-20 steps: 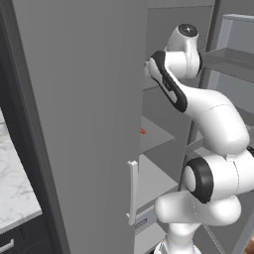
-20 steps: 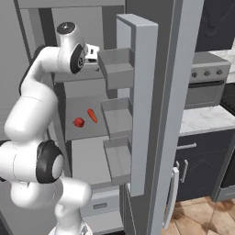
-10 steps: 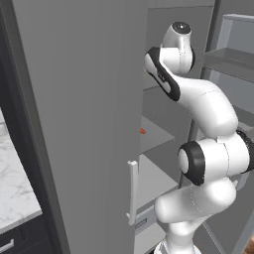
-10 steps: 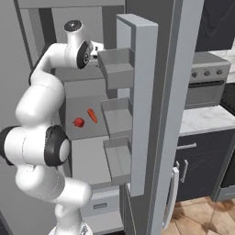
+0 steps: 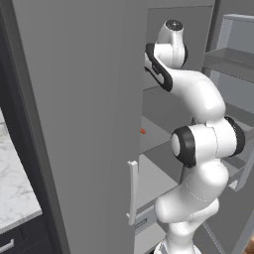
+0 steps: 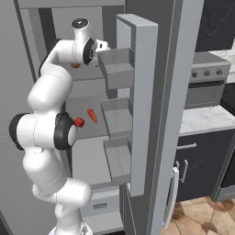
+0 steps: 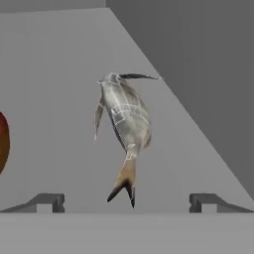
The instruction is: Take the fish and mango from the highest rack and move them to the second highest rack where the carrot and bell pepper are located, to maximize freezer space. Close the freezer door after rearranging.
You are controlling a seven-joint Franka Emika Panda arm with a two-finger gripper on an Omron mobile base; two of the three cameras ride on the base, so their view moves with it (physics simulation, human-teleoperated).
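Robot arm [image 5: 198, 144]: a chain of rounded, glossy white segments joined by dark grey to black ring-shaped joints, the largest ring [image 6: 63, 131] at mid-height. The topmost segment ends in a white cylinder with a flat dark grey round cap [image 6: 79, 23], and a black band runs along the curved link [image 5: 158, 73] just below that cap. The finger tips [image 7: 47, 201] are small, dark grey and angular.

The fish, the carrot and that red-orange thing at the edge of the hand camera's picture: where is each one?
fish [image 7: 124, 119], hand view, on its silvery body.
carrot [image 6: 92, 115], right base view, on its orange middle.
mango [image 7: 3, 141], hand view, on the reddish part showing at the left edge.
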